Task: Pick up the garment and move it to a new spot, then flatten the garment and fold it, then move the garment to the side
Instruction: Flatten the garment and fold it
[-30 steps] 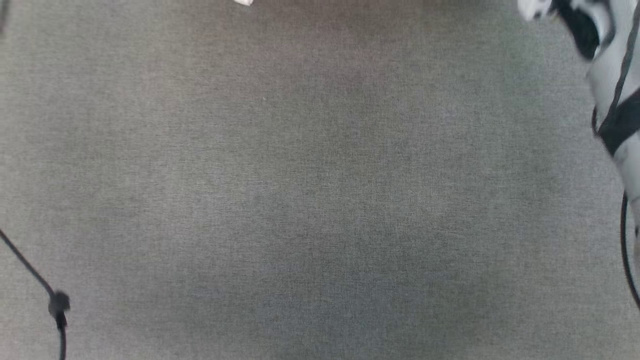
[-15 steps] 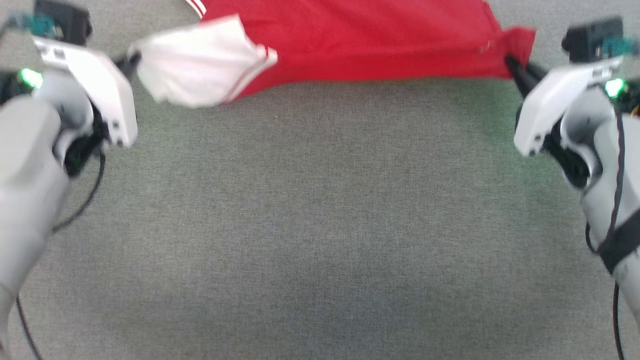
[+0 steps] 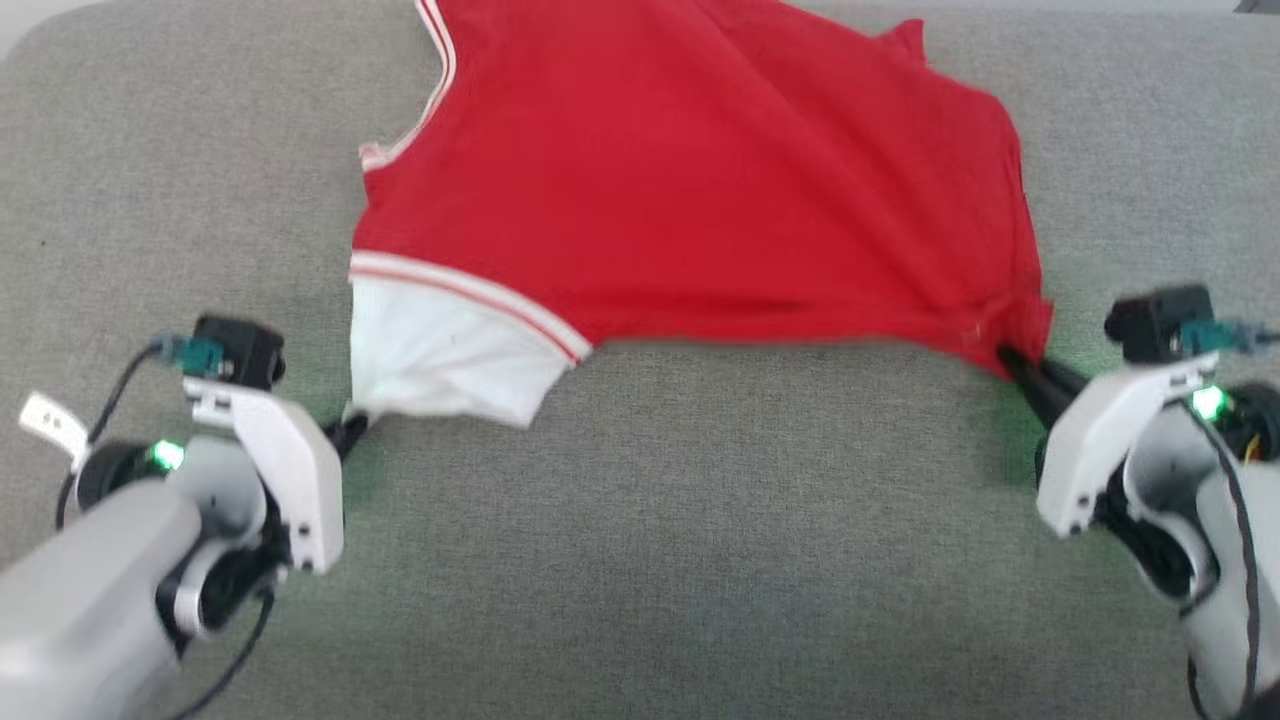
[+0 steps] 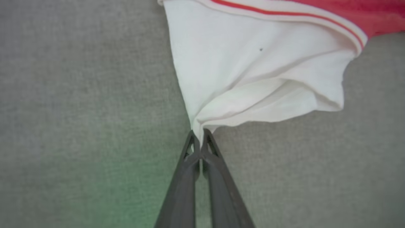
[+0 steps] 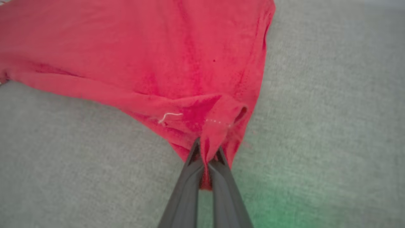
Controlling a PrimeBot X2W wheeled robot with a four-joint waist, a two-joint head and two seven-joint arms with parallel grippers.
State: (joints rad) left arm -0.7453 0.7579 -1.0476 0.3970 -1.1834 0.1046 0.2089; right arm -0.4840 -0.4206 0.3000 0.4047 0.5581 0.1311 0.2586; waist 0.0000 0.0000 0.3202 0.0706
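Garment (image 3: 700, 190) spread across far half of worktop (image 3: 640, 560) — white sleeve (image 3: 440, 365) pinched in left end effector (image 3: 352, 426), red corner (image 3: 1005, 320) pinched in right end effector (image 3: 1006, 358) — likely to draw near edge taut for flattening.

Head view: high, facing down onto grey surface (image 3: 640, 560). Wrist views: low, close, facing along own fingers (image 4: 185, 183). Shared: garment (image 3: 690, 190) edges.

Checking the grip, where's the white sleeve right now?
In the head view the white sleeve lies left of centre on the grey surface, its tip pinched in the left gripper.
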